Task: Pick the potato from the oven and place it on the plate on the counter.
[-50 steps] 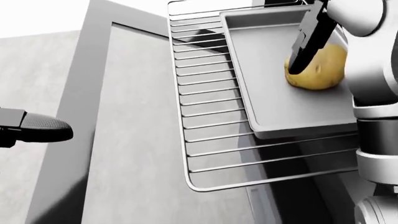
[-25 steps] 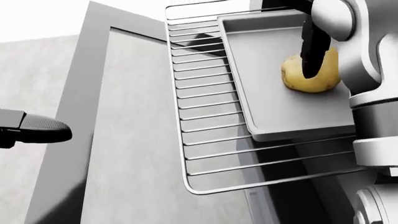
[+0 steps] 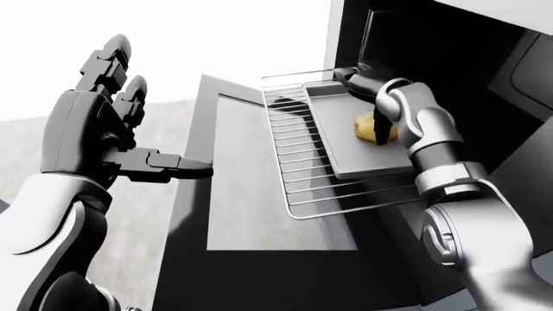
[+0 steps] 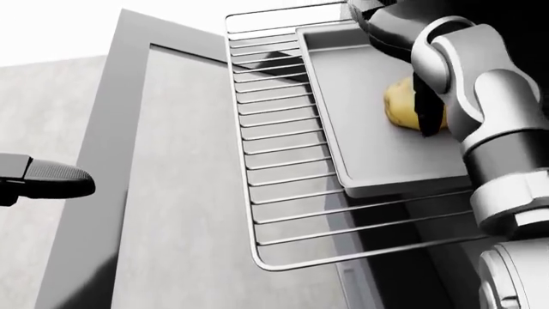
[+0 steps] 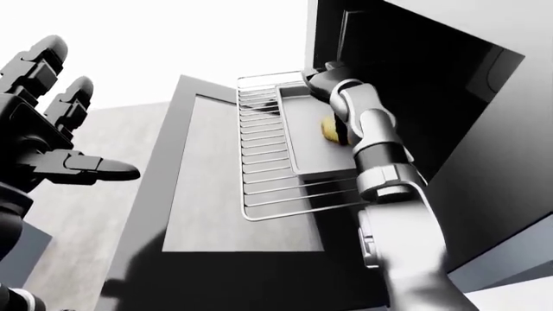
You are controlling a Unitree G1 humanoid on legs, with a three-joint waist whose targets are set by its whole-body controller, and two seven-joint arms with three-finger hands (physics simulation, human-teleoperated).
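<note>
A lumpy, pale yellow potato (image 4: 403, 103) lies on a grey baking tray (image 4: 378, 154) on the pulled-out oven rack (image 4: 275, 167). The right hand (image 4: 422, 106) reaches over it; grip unclear. The left hand (image 3: 95, 123) is spread apart, empty.

The left hand (image 3: 104, 129) is matte black, built of blocky segmented fingers (image 3: 108, 61) with rounded tips and visible joint seams, on a broad dark palm housing. Its forearm (image 3: 39, 217) is a smooth glossy white shell over a black inner structure. The right arm (image 3: 432, 139) is white and pale grey, made of rounded cylindrical sections joined by ringed collars, ending in a black hand (image 4: 403, 38) with slim dark fingers (image 4: 427, 106).
</note>
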